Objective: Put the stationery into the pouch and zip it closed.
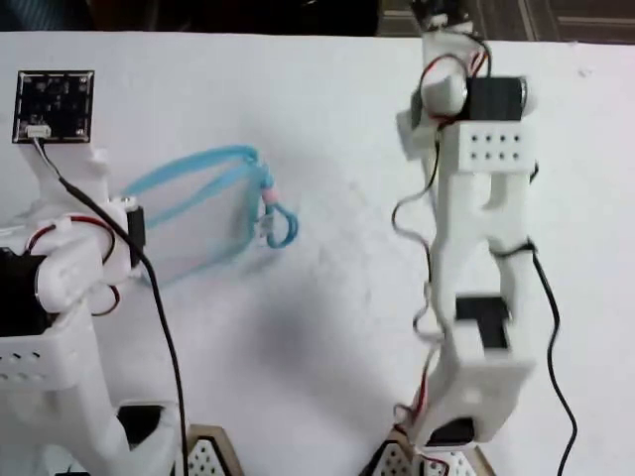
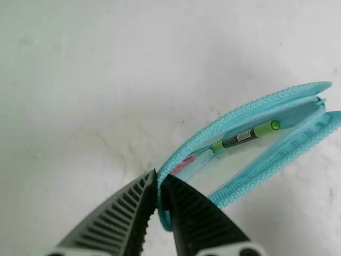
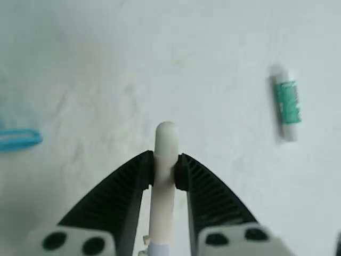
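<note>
The clear pouch (image 1: 198, 226) with a light blue zipper lies on the white table, left of centre. My left gripper (image 2: 158, 180) is shut on the rim of the pouch (image 2: 250, 154) at one end of its mouth. The mouth gapes, and a green pen (image 2: 248, 134) and a pink-marked item (image 2: 187, 161) lie inside. My right gripper (image 3: 165, 157) is shut on a white pen (image 3: 165, 134), held above the bare table. A white tube with a green label (image 3: 286, 102) lies on the table beyond it.
The pouch's blue strap loop (image 1: 281, 226) sticks out toward the table's middle and shows as a blue loop (image 3: 18, 138) in the right wrist view. The right arm (image 1: 486, 218) stretches along the right side. Black cables (image 1: 164, 327) hang from both arms.
</note>
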Tool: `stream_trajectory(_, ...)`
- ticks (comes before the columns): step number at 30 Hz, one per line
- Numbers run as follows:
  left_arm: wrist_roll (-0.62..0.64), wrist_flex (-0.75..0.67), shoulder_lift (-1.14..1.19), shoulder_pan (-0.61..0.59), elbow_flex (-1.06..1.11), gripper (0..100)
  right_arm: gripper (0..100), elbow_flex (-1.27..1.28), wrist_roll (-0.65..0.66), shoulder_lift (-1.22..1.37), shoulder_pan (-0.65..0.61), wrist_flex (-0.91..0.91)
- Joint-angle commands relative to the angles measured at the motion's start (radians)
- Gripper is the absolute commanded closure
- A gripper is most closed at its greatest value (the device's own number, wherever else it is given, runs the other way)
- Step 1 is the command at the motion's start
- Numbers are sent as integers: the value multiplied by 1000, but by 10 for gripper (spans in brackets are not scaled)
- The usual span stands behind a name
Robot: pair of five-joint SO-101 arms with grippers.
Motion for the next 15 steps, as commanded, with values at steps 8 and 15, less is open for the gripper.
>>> stream_trajectory(8, -6, -2, -2, -5, -17, 977, 982, 864, -12, -582, -128, -326)
stream_trajectory(15, -6, 0, -2, -5, -17, 977, 982, 1140, -264, -796, -211, -756)
